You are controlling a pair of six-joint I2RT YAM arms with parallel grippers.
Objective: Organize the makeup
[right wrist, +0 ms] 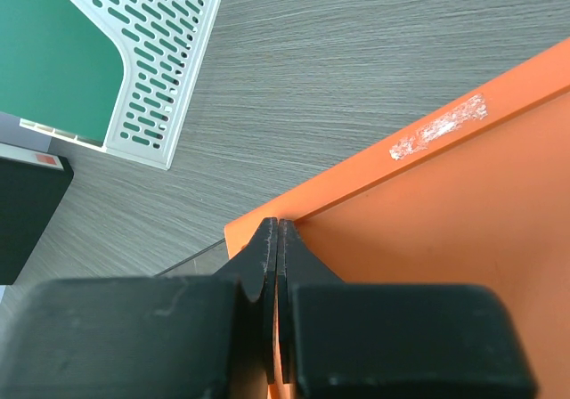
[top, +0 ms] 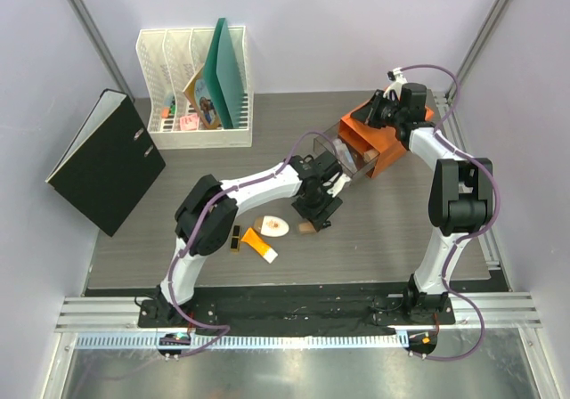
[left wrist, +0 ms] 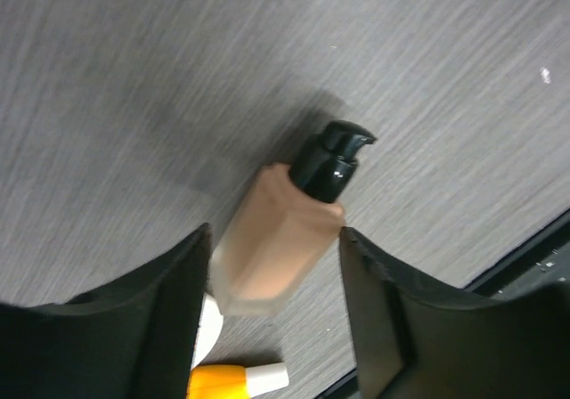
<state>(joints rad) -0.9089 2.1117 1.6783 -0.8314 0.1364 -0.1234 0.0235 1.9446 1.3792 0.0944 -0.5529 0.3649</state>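
Note:
My left gripper (top: 316, 212) is closing on a peach black-capped bottle (left wrist: 276, 252), which sits slanted between the fingertips (left wrist: 169, 319) just above the table; it shows as a brown patch in the top view (top: 307, 228). A white oval compact (top: 272, 226), an orange white-capped tube (top: 259, 245) and a black-gold lipstick (top: 235, 239) lie to its left. The compact (left wrist: 211, 323) and the tube (left wrist: 236, 381) also show in the left wrist view. My right gripper (right wrist: 278, 230) is shut and empty, its tips on top of the orange drawer box (right wrist: 427, 230).
The orange drawer box (top: 383, 132) stands back right with its clear drawer (top: 343, 160) pulled out toward the left arm. A white file rack (top: 191, 87) with a green folder stands at the back left. A black binder (top: 105, 160) leans at the left.

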